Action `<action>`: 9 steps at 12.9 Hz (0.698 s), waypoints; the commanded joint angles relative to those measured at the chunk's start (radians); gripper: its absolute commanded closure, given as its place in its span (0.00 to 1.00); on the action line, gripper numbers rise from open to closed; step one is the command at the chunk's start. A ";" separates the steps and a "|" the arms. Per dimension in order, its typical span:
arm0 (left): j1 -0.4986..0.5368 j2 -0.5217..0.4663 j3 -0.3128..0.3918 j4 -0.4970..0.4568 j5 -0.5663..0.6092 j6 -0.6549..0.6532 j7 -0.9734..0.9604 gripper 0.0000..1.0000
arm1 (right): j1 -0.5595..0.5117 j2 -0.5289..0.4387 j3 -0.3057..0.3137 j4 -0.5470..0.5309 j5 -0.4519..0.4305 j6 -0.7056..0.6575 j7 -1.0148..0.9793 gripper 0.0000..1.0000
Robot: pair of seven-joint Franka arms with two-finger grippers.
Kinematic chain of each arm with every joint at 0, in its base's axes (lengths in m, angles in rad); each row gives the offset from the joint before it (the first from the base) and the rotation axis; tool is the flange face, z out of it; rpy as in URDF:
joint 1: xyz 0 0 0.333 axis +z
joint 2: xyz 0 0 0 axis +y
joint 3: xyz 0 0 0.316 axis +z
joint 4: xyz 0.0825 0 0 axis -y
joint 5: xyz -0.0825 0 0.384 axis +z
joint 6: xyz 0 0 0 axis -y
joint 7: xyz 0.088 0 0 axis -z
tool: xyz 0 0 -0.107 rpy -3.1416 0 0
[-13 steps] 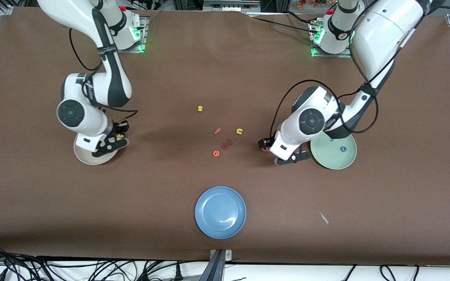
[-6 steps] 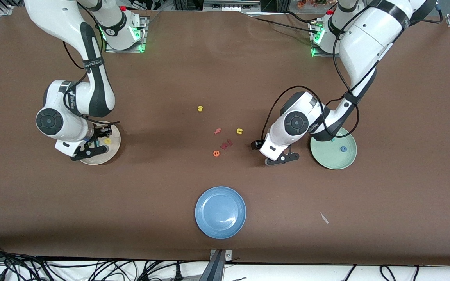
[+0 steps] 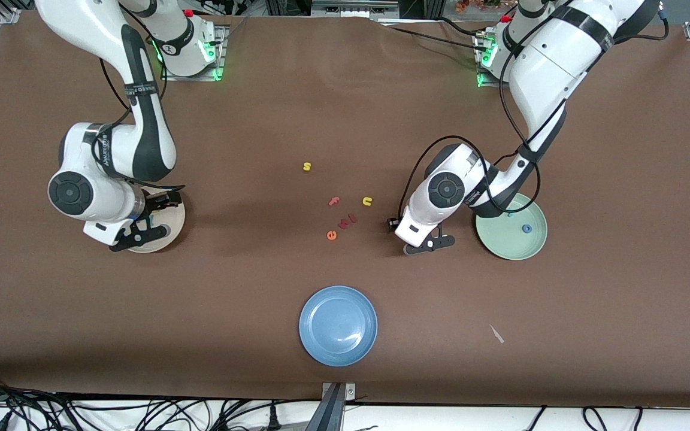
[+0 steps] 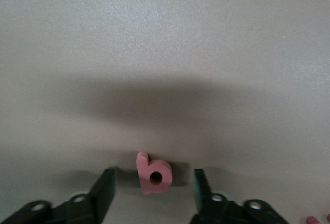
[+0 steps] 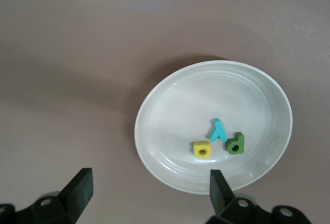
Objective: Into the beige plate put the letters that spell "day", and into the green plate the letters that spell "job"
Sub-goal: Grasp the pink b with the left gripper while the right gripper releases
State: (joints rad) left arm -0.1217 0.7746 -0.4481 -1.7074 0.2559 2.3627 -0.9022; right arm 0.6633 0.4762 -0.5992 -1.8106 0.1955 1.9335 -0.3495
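Two plates: my round cream-beige plate [image 5: 170, 110] carries the dark green foam d [image 5: 235, 143], yellow foam a [image 5: 201, 150] and teal foam y [image 5: 218, 129]; my round mint-green plate [image 3: 501, 239] carries the blue ring-shaped o [image 3: 526, 228].
Right gripper [image 5: 147, 190]: mine, spread wide above the beige plate, holding nothing.
Left gripper [image 4: 153, 193]: mine, fingers either side of the salmon-pink foam b [image 4: 152, 173] on the table, gaps showing, beside the green plate.

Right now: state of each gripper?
Left gripper: open, fingers either side of the salmon-pink b on the table, not gripping yet.
Right gripper: open, empty, above the beige plate with d, a, y inside.
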 commanded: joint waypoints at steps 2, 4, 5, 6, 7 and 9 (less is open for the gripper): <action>-0.012 0.009 0.012 0.014 0.025 0.010 -0.027 0.45 | 0.001 -0.001 -0.004 0.105 0.013 -0.116 0.049 0.00; -0.012 0.009 0.016 0.014 0.025 0.010 -0.027 0.52 | -0.002 0.002 -0.002 0.183 0.009 -0.203 0.099 0.00; -0.012 0.009 0.016 0.014 0.025 0.010 -0.027 0.63 | -0.007 0.007 -0.002 0.221 0.009 -0.249 0.102 0.00; -0.012 0.009 0.016 0.014 0.025 0.010 -0.027 0.73 | -0.007 0.006 -0.002 0.235 0.009 -0.296 0.110 0.00; -0.012 0.009 0.017 0.014 0.026 0.010 -0.026 0.84 | -0.007 0.001 -0.004 0.247 0.010 -0.335 0.122 0.00; -0.012 0.005 0.019 0.014 0.026 0.010 -0.026 0.92 | -0.007 0.002 -0.004 0.290 0.048 -0.390 0.142 0.00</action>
State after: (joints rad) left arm -0.1214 0.7748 -0.4423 -1.7025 0.2560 2.3655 -0.9142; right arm 0.6622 0.4751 -0.6019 -1.5676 0.2120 1.6067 -0.2303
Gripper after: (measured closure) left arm 0.749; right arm 0.000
